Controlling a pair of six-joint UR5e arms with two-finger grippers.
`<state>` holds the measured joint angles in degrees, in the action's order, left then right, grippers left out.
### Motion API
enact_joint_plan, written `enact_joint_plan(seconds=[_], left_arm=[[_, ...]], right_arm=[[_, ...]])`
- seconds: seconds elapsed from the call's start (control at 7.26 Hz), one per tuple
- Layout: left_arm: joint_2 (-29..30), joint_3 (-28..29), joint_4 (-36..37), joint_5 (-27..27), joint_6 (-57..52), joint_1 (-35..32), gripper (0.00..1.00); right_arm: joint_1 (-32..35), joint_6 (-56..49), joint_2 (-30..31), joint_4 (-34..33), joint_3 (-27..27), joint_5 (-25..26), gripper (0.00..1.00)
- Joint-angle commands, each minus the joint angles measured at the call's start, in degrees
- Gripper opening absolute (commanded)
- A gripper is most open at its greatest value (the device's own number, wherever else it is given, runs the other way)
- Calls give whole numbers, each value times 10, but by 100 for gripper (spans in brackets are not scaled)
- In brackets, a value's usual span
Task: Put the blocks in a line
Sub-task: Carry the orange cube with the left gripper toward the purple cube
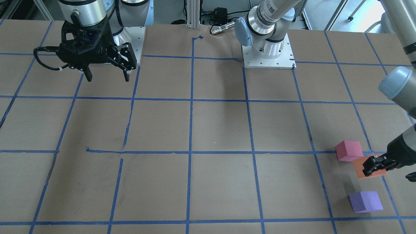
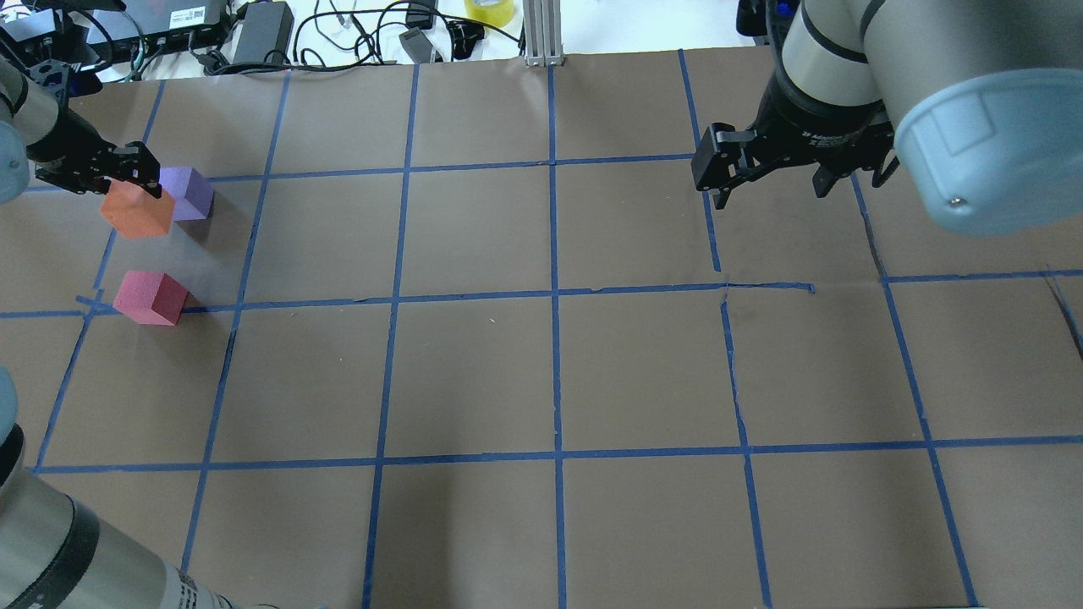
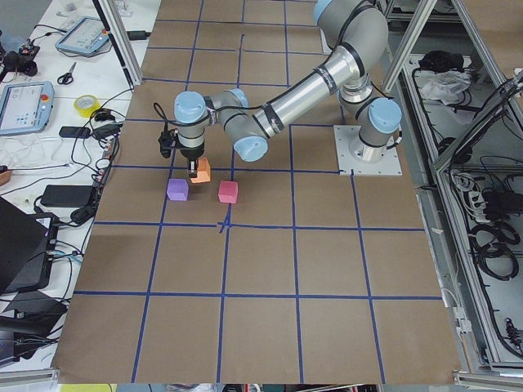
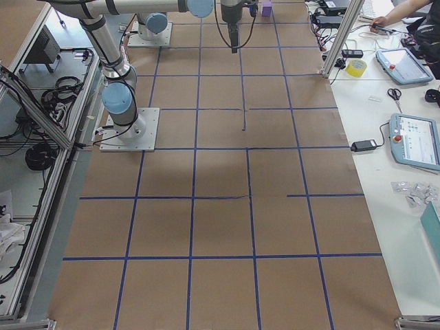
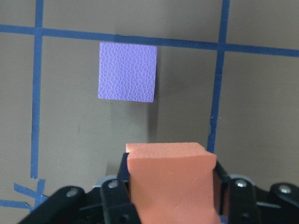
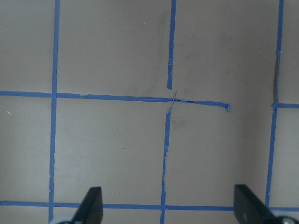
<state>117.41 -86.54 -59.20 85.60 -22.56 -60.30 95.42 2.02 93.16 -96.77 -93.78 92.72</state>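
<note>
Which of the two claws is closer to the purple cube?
Left. The left gripper, shut on the orange block, is right beside the purple block; the right gripper hangs open far away on the opposite side.

Table covered in brown paper, marked off in squares with blue tape; a few tape lines torn or crooked. Aluminium post stands at the far edge. White bench runs alongside, carrying a yellow tape roll, scissors, a handheld screen unit, a black power brick and tangled cables. Light is even, shadows soft.
</note>
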Motion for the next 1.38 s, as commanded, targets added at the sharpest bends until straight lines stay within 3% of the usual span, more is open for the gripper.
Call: enact_joint_plan(seconds=[0.0,1.24], left_arm=[[21,0,26,4,-23,5,0],[84,-11,82,0,-74,6,0]], right_arm=[[-1,0,0,0,0,0,100],[0,0,0,-1,0,0,100]])
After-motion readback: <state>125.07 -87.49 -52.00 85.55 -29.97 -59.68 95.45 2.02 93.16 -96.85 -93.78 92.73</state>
